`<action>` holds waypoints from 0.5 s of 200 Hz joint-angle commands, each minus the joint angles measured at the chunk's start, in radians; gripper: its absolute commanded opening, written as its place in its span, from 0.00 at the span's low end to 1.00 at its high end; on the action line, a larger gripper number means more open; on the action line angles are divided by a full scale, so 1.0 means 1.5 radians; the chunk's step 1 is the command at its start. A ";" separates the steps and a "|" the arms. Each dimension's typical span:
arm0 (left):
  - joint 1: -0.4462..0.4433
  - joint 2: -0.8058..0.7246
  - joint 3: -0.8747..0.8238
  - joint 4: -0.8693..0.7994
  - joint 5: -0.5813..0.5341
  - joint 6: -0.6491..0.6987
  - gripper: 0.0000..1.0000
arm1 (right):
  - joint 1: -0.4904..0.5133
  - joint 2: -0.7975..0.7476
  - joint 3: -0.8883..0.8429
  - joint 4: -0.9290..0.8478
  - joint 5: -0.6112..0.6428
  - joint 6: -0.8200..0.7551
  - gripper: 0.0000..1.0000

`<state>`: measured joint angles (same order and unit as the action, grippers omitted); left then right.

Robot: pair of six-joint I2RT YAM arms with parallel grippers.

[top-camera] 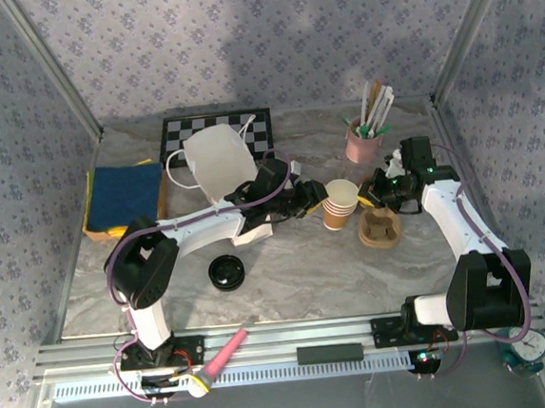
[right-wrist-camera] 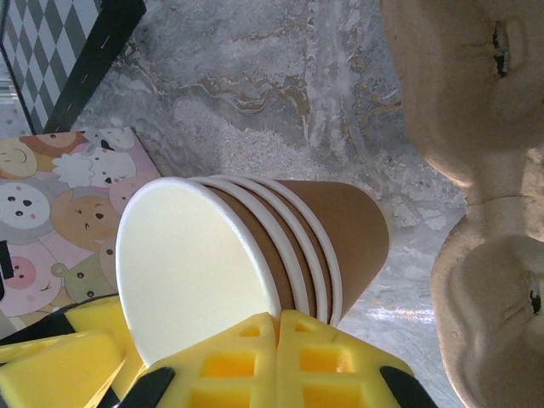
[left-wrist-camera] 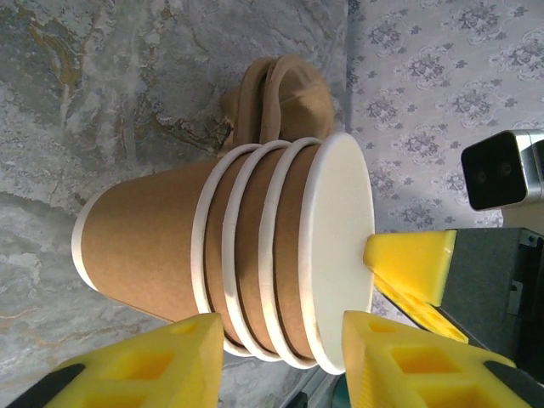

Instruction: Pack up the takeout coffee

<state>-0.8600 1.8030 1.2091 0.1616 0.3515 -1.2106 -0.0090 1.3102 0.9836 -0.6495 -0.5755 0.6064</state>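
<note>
A stack of nested tan-brown paper cups (top-camera: 339, 203) stands at mid-table, beside a pulp cup carrier (top-camera: 380, 228). A single takeout coffee cup apart from this stack is out of view. My left gripper (top-camera: 312, 199) is at the stack's left side. In the left wrist view its yellow fingers (left-wrist-camera: 280, 340) stand apart, open, either side of the white rims of the stack (left-wrist-camera: 170, 246). My right gripper (top-camera: 367, 196) comes in from the right. Its fingers (right-wrist-camera: 276, 319) are pressed together on the rim of the top cup (right-wrist-camera: 195, 272).
A black lid (top-camera: 227, 272) lies at front left. A white bag (top-camera: 219, 161) stands in front of a checkered board (top-camera: 180, 133) at the back. A pink cup of utensils (top-camera: 363, 142) is at back right, a blue pad (top-camera: 126, 193) at the left edge.
</note>
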 commanded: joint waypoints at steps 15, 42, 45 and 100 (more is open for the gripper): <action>-0.006 0.006 0.001 0.021 0.005 -0.001 0.39 | -0.007 -0.015 -0.002 0.010 -0.023 0.010 0.00; -0.006 -0.005 -0.002 0.028 0.004 0.002 0.34 | -0.008 -0.016 -0.005 0.011 -0.023 0.010 0.00; -0.006 -0.007 -0.002 0.030 0.003 0.001 0.34 | -0.008 -0.016 -0.006 0.011 -0.023 0.009 0.00; -0.005 -0.037 0.010 0.017 -0.005 0.003 0.33 | -0.009 -0.015 -0.011 0.011 -0.020 0.009 0.00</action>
<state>-0.8600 1.7973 1.2087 0.1684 0.3481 -1.2140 -0.0154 1.3087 0.9768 -0.6350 -0.5838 0.6128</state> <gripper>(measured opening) 0.335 0.042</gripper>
